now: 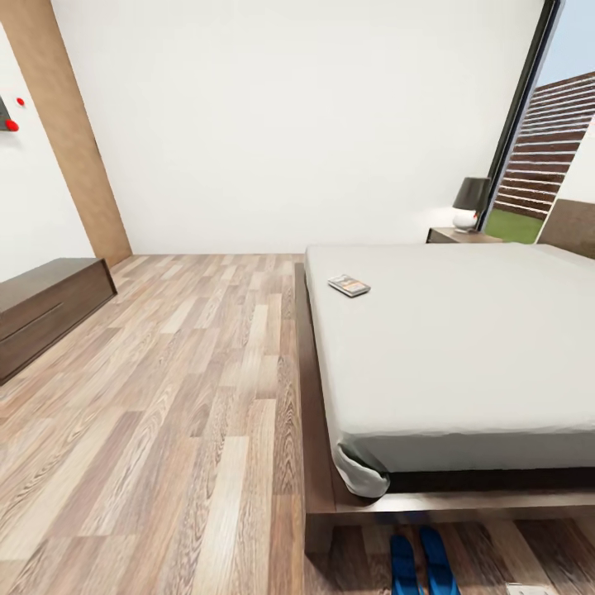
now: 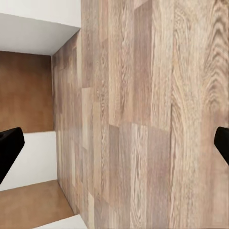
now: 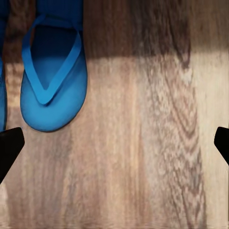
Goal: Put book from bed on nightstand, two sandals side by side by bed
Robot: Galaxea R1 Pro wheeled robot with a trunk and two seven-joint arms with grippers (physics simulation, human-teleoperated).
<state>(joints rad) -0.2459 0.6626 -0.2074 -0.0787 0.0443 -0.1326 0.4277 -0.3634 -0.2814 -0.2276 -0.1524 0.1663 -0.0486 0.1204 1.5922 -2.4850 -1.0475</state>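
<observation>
Bedroom, domestic — low double bed with pale-grey mattress on dark wooden frame; nightstand bearing a dark-shaded lamp; wood-plank floor, white walls, tall window — long low cabinet opposite.

From the head view, bare wood floor lies open from nine to twelve o'clock, bounded by a low dark cabinet at ten. The bed blocks twelve to three o'clock, its mattress top bare around the book. Two sandals lie at one beside the frame, seemingly partly under it.
</observation>
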